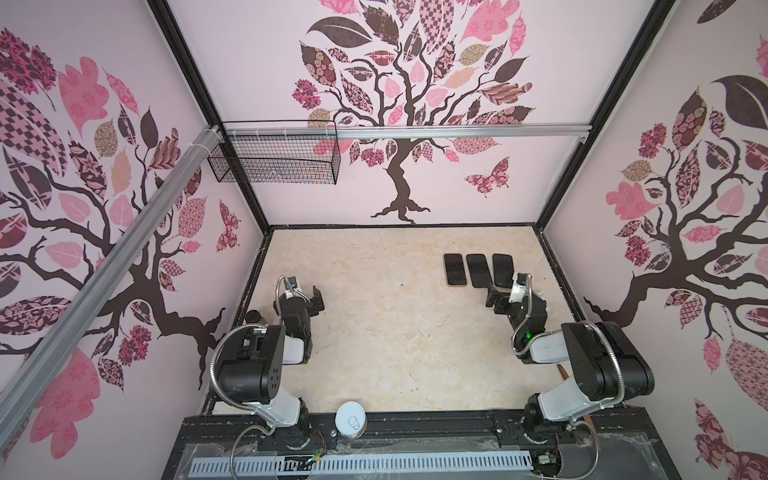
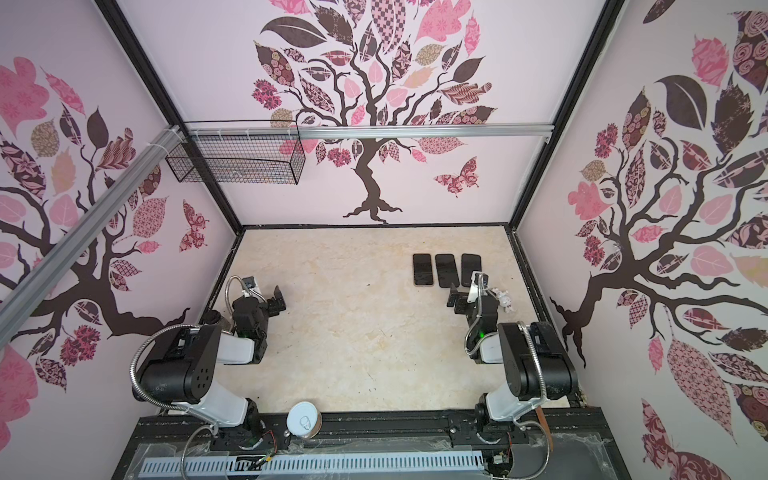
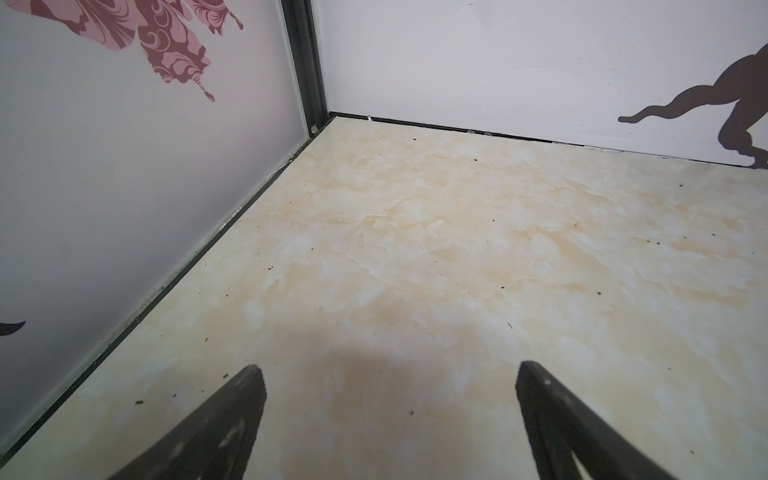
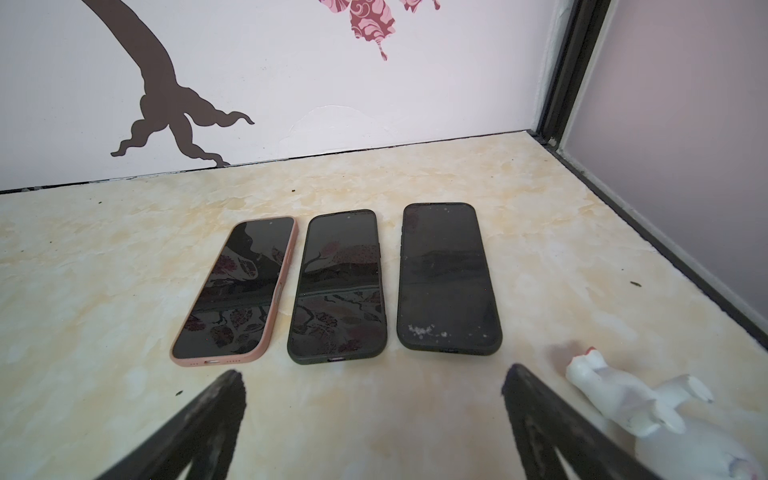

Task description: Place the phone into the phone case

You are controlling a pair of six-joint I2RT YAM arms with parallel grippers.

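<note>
The right fingers [image 4: 536,411] are spread and empty, and so are the left fingers [image 3: 232,415], over bare surface [image 3: 415,249]. Just ahead of the right fingers lie a pink-cased phone [image 4: 235,291], a dark-cased phone [image 4: 338,286] and a matte black slab [image 4: 446,278], possibly the empty case. The right fingers might pick an already cased phone or slip off a thin edge. A white toy [image 4: 623,395] lies close beside them and could be knocked.

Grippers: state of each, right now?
Left gripper: open, holding nothing.
Right gripper: open, holding nothing.
</note>
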